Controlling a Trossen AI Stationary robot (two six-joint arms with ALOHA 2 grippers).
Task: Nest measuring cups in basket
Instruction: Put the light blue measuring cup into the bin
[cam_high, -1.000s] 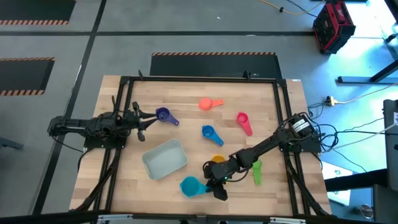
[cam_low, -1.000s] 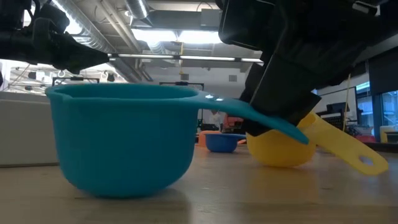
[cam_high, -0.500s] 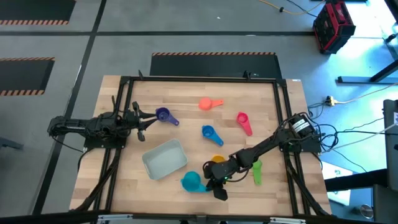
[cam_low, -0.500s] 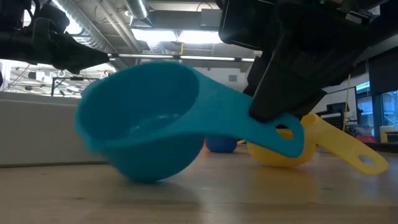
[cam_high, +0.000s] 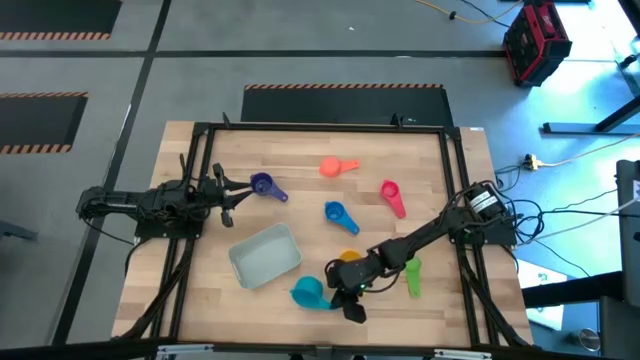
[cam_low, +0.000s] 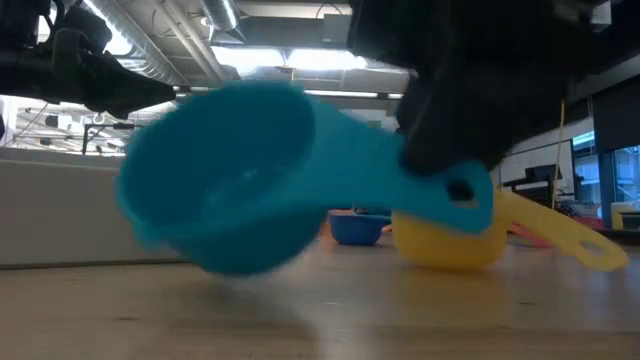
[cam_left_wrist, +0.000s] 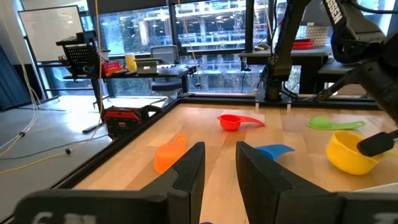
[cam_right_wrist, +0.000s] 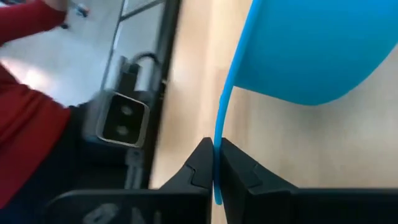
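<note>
- High view: the right gripper (cam_high: 343, 292) sits near the table's front edge, clamped on the handle of the teal cup (cam_high: 308, 292), which lies just off the front corner of the basket (cam_high: 265, 254). The yellow cup (cam_high: 349, 258) is just behind that gripper, the green cup (cam_high: 412, 277) toward the right edge, and the blue cup (cam_high: 335, 212), pink-red cup (cam_high: 392, 196), coral cup (cam_high: 336, 167) and purple cup (cam_high: 265, 185) lie farther back. The left gripper (cam_high: 232, 194) waits by the left edge, beside the purple cup
- Low view: the teal cup (cam_low: 230, 175) is tilted and clear of the wood, the yellow cup (cam_low: 450, 235) behind it
- Left wrist view: its fingers (cam_left_wrist: 186, 171) stand apart, holding nothing
- Right wrist view: both fingers (cam_right_wrist: 200, 163) pinch the teal handle (cam_right_wrist: 219, 155)
</note>
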